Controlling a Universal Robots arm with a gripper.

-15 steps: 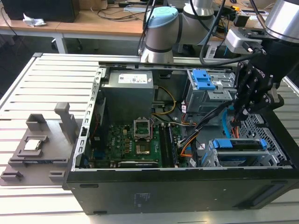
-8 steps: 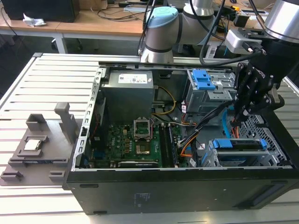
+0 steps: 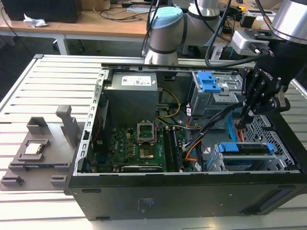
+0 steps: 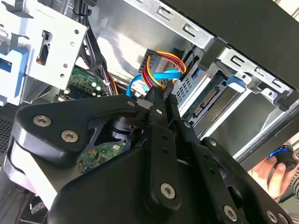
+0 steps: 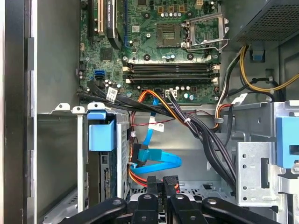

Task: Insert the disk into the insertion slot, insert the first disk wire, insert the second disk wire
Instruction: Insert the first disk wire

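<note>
The disk [image 3: 247,148] sits in the insertion slot [image 3: 218,162], the low silver cage at the exterior view's right, blue handle outward. In the first wrist view the disk's blue handle [image 5: 100,133] shows in the cage [image 5: 122,154]. My gripper [image 3: 243,119] hangs beside that cage. Its fingers [image 5: 152,183] are drawn close together around the dark plug end of the first disk wire [image 5: 140,176], whose red, orange and yellow strands [image 4: 168,58] loop into the gripper [image 4: 162,91]. The second disk wire [image 5: 163,158], light blue, curls beside them, its plug near the disk's rear.
The taller grey cage with blue tabs [image 3: 211,88] stands behind the low cage. A thick black cable bundle [image 5: 201,135] runs from the motherboard [image 3: 139,143] past my fingers. A person's hand [image 4: 273,170] is outside the case. A grey fixture [image 3: 43,143] lies on the slatted table.
</note>
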